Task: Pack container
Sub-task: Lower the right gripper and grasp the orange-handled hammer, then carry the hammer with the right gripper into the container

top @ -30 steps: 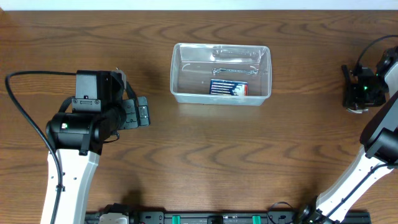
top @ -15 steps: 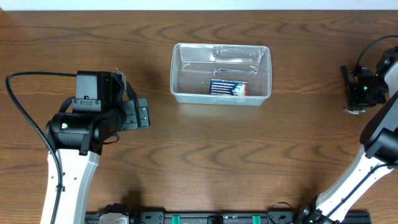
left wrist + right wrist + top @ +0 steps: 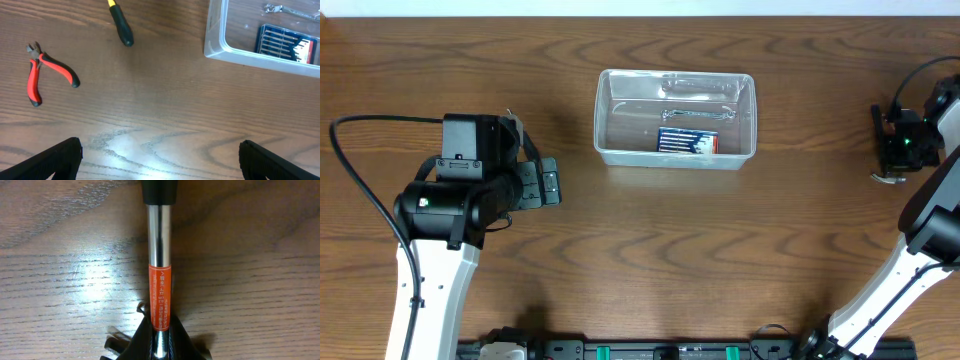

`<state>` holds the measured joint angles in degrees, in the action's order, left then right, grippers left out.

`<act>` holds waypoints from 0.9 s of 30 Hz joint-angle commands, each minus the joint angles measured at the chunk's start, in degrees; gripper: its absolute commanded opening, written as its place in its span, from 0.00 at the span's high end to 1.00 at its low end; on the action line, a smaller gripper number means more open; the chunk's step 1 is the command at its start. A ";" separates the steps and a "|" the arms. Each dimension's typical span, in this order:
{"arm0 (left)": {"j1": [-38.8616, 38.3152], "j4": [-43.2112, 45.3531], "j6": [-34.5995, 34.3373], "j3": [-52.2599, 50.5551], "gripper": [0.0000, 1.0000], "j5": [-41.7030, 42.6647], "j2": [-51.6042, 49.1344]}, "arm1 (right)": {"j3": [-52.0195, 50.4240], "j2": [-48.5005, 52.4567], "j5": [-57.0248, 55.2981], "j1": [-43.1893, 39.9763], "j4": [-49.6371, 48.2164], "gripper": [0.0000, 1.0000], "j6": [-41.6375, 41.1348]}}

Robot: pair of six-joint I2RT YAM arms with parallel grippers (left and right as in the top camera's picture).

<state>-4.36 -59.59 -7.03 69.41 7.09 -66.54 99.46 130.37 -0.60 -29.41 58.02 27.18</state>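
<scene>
The clear plastic container stands at the table's back middle, and its corner shows in the left wrist view. It holds a blue drill-bit case and a metal wrench. My left gripper is open and empty over bare wood, left of the container. My right gripper is at the far right edge. It is shut on a chrome-shafted tool with an orange label and a black handle, low over the table.
Red-handled pliers and a black and yellow tool handle lie on the wood left of the container; my left arm hides them in the overhead view. The blue case also shows in the left wrist view.
My right gripper has closed on the tool. The left arm and the container have not moved.
</scene>
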 commanded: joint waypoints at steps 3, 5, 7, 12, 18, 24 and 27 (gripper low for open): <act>-0.17 -0.13 0.94 1.01 0.02 -0.68 -0.02 | -2.47 3.96 -0.17 1.66 0.46 0.99 -2.38; -0.17 -0.13 0.94 1.01 0.02 -0.68 -0.02 | -1.42 3.08 0.81 2.69 0.59 0.99 -2.82; -0.17 -0.13 0.94 1.01 0.02 -0.68 -0.02 | 0.37 1.60 2.93 4.02 0.72 0.99 -2.97; -0.17 -0.17 0.94 1.01 0.02 -0.68 -0.02 | 9.55 -4.59 10.40 9.33 1.64 0.99 -3.37; -0.17 -0.17 0.92 1.01 0.02 -0.68 -0.02 | 21.90 -11.34 8.57 20.26 4.20 0.99 1.53; -0.17 -0.17 0.92 1.01 0.02 -0.66 -0.02 | 26.21 -14.25 8.50 34.86 7.15 0.99 15.89; -0.17 -0.20 0.92 1.01 0.02 -0.66 -0.02 | 25.92 -13.57 8.33 42.01 8.63 0.99 20.17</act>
<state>-4.36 -59.64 -7.03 69.41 7.09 -66.54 126.06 114.98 7.29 7.60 65.43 38.79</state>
